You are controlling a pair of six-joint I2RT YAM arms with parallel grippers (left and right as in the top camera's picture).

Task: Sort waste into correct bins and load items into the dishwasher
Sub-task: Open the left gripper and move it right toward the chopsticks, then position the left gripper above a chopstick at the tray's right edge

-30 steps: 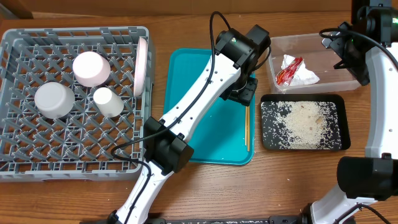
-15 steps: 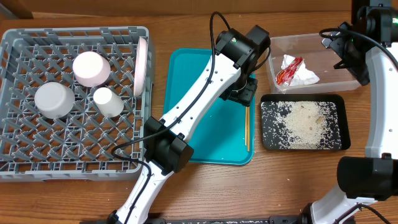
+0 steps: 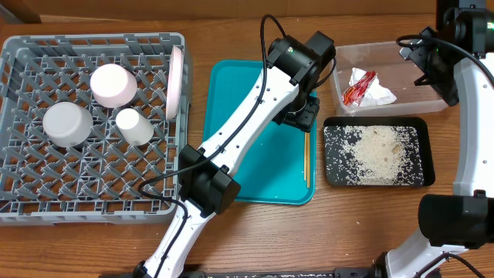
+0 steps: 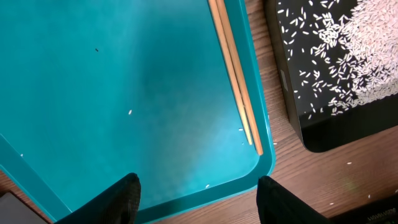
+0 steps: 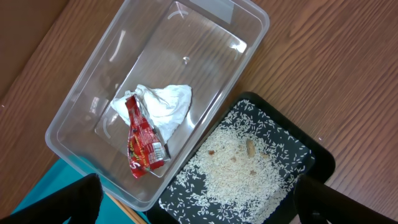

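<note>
Left gripper [image 4: 199,200] spread, empty, over teal tray [image 4: 93,93]. 2 chopsticks [image 4: 236,81] lie ahead of it along the tray's right rim. Right gripper [image 5: 199,205] wide apart, empty, above tub [image 5: 205,43], wrapper [image 5: 142,144] on tissue [image 5: 163,106] inside. Rice [image 5: 233,162] in black tray [image 5: 318,163] beside tub. Rack [image 3: 93,177], well left of both grippers, holds pink bowl [image 3: 114,85], white bowl [image 3: 67,123], cup [image 3: 133,126], plate [image 3: 177,81].

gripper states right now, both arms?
Left gripper: open, empty, over the teal tray.
Right gripper: open, empty, above the clear tub.
</note>
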